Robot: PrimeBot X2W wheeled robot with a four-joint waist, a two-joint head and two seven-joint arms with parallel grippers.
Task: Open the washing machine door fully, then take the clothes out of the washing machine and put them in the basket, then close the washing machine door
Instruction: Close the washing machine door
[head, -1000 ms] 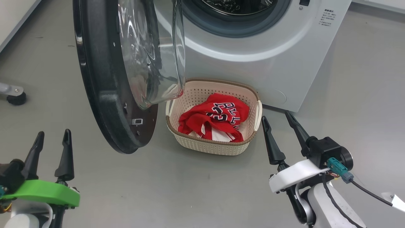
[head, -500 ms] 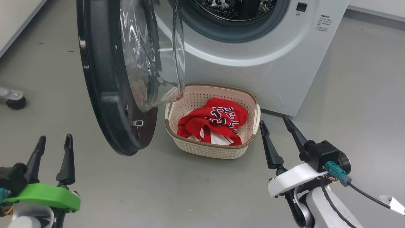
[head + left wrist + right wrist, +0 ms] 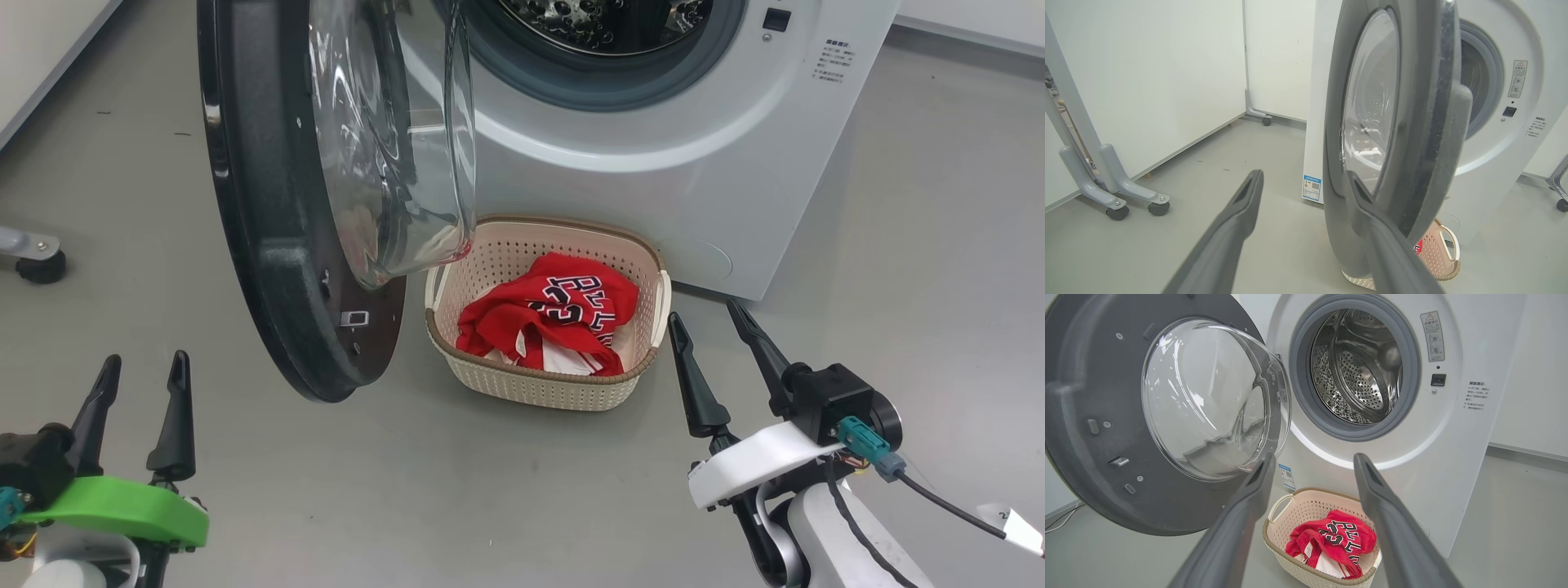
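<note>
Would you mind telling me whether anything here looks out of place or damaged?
Nothing stands out: the clothes lie bunched inside the basket, which sits upright before the washing machine, its door open.

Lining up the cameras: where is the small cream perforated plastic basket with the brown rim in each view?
Head view: cream perforated plastic basket at centre.
Left wrist view: basket a sliver, lower right.
Right wrist view: basket bottom centre.
Shared landmark: round black-rimmed glass door left of it.
</note>
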